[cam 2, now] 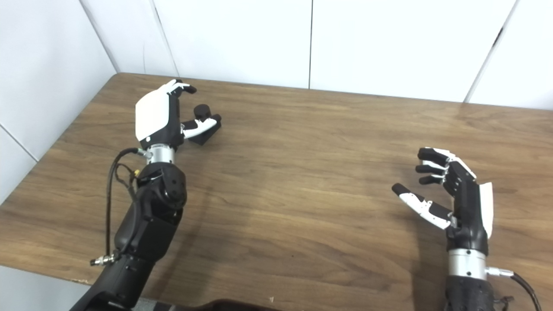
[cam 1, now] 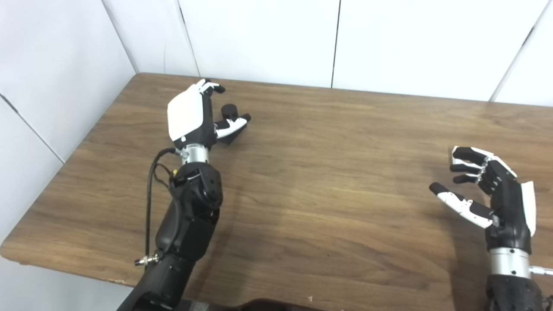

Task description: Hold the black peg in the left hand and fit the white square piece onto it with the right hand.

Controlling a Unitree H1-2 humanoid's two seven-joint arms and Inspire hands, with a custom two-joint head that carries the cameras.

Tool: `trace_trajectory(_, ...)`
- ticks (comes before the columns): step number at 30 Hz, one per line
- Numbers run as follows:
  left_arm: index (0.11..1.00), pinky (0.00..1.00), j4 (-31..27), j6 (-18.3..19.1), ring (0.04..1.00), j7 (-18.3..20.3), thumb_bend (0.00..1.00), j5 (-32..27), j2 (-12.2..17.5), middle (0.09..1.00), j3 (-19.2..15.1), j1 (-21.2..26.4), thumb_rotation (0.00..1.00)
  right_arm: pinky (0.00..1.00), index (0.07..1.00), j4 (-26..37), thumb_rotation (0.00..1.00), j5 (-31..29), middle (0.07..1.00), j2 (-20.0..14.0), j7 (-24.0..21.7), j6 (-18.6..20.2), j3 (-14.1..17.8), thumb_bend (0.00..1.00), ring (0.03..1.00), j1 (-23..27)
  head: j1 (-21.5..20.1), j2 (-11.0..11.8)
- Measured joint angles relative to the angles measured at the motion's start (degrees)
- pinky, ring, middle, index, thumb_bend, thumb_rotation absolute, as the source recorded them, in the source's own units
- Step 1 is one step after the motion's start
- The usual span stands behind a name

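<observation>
The black peg point(cam 1: 229, 112), a short cylinder on a dark block base, stands on the wooden table point(cam 1: 328, 181) at the far left. My left hand point(cam 1: 192, 115) is just left of it, open, palm turned toward the peg. Its thumb point(cam 1: 233, 125) lies across the front of the base and its fingers point(cam 1: 211, 88) curl above and behind, clear of the cylinder. I cannot tell whether the thumb touches the base. My right hand point(cam 2: 451, 196) hovers open over the right side of the table, holding nothing. No white square piece shows in either view.
White wall panels point(cam 1: 259, 39) close off the table's back and left sides. A cable point(cam 1: 150, 203) loops along the left forearm. The table's front edge point(cam 1: 65, 263) runs near the left elbow.
</observation>
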State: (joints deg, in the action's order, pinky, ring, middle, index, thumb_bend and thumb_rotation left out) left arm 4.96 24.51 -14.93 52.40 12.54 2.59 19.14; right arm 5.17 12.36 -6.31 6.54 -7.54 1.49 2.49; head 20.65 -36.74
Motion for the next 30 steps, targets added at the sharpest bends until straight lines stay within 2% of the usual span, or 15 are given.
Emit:
trace_trajectory(3, 0.675, 0.90, 1.6, 1.6, 0.921, -0.1, 0.83, 0.8, 0.1, 0.908, 0.6, 0.8, 0.43, 0.51, 0.674, 0.0, 0.07, 0.0, 0.693, 0.0, 0.0, 0.0, 0.0, 0.66, 0.610, 0.0, 0.0, 0.0)
trace_trajectory(11, 0.638, 0.92, 4.6, 2.1, 0.934, -0.2, 0.82, 2.8, 0.1, 0.926, 0.5, 1.5, 0.44, 0.51, 0.685, 0.1, 0.07, 0.0, 0.688, 0.0, 0.0, 0.0, 0.2, 0.66, 0.602, -0.1, -0.1, -0.1)
trace_trajectory(17, 0.639, 0.89, 6.5, 2.2, 0.929, -0.2, 0.84, 3.6, 0.0, 0.925, 0.2, 1.6, 0.45, 0.50, 0.691, 0.2, 0.06, -0.2, 0.690, 0.0, 0.0, 0.0, 0.3, 0.65, 0.601, -0.1, -0.3, -0.3)
trace_trajectory(30, 0.625, 0.84, 11.4, 2.2, 0.904, 0.0, 0.85, 6.5, -1.1, 0.914, -2.2, 2.1, 0.45, 0.50, 0.684, 0.2, 0.07, -0.5, 0.686, 0.0, -0.1, 0.0, 0.4, 0.65, 0.596, -0.2, -0.4, -0.5)
